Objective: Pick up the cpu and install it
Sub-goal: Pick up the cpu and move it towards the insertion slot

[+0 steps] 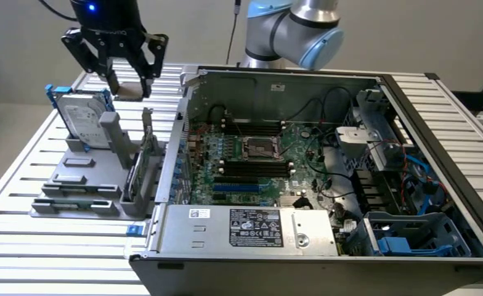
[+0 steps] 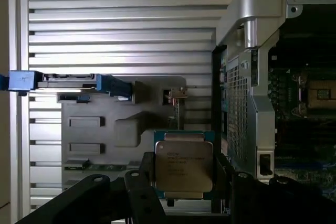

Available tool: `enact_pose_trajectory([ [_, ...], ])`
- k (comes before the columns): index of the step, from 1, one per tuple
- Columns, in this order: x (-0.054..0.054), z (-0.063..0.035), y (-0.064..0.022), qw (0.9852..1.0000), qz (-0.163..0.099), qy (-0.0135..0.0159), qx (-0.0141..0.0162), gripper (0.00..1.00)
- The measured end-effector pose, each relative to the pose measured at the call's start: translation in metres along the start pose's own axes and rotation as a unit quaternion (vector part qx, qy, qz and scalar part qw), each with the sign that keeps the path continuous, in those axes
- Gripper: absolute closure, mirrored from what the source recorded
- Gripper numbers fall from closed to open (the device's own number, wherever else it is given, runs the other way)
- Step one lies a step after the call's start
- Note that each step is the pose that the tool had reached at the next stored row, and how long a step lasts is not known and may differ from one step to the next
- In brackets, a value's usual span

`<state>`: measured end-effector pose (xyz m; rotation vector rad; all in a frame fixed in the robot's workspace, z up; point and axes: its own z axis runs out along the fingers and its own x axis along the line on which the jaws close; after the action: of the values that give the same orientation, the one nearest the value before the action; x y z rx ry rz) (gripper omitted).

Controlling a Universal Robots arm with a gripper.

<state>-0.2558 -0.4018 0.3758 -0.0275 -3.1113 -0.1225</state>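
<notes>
Above the far end of the grey fixture (image 1: 77, 182), at the exterior view's left, the gripper (image 1: 129, 86) hangs in open air. The cpu (image 2: 184, 163) is pinched between its dark fingers (image 2: 140, 182), one on each opposite edge of the chip, and its silver top faces the wrist camera. The cpu touches nothing beneath it.

The upright hard drive (image 1: 84, 117) with its blue bracket stands in the fixture just below, apart from the fingertips. The open computer case (image 1: 275, 92) rises toward the exterior view's right, and its nearest wall edge is close to the gripper but not touching it.

Inside the case the socket (image 1: 258, 148) lies mid-way across the motherboard (image 1: 307, 172), well apart from the cpu. There is free room over it between the case walls, and cables run beside it toward the exterior view's right. The slatted table (image 1: 12, 246) lies bare around the fixture.

The chip shows nearly whole between the fingers in the wrist view, but its printing is too small to read. Whether the socket's metal frame is raised or down is hard to tell. The arm's joint (image 1: 295, 28) behind the case is cut off by the picture's edge.
</notes>
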Motion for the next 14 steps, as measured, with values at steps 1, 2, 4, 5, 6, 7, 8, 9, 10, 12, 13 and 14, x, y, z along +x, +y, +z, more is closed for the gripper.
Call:
enact_pose_trajectory([
  [1, -0.005, -0.0002, 0.0003, 1.0, 0.0, 0.0, -0.0001, 0.45],
  [2, -0.009, -0.0003, 0.0006, 1.0, 0.0, -0.0001, -0.0004, 0.45],
  [4, -0.018, -0.0007, 0.0012, 1.0, 0.0, 0.0, -0.0014, 0.45],
  [5, -0.023, -0.0009, 0.0014, 1.0, 0.0, 0.0, -0.002, 0.45],
  [6, -0.027, -0.0011, 0.0017, 1.0, 0.0, 0.0, -0.0027, 0.45],
  [7, -0.032, -0.0013, 0.0019, 1.0, 0.0, 0.0, -0.0034, 0.45],
  [8, -0.036, -0.0014, 0.0021, 1.0, 0.0, 0.0, -0.004, 0.45],
  [9, -0.041, -0.0016, 0.0023, 1.0, 0.0, 0.0, -0.0046, 0.45],
  [10, -0.045, -0.0018, 0.0025, 1.0, 0.0, 0.0001, -0.0051, 0.45],
  [12, -0.054, -0.0022, 0.0029, 1.0, 0.0, 0.0001, -0.0061, 0.45],
  [13, -0.059, -0.0025, 0.0031, 1.0, 0.0, 0.0001, -0.0066, 0.45],
  [14, -0.064, -0.0027, 0.0033, 1.0, 0.0, 0.0002, -0.0071, 0.45],
])
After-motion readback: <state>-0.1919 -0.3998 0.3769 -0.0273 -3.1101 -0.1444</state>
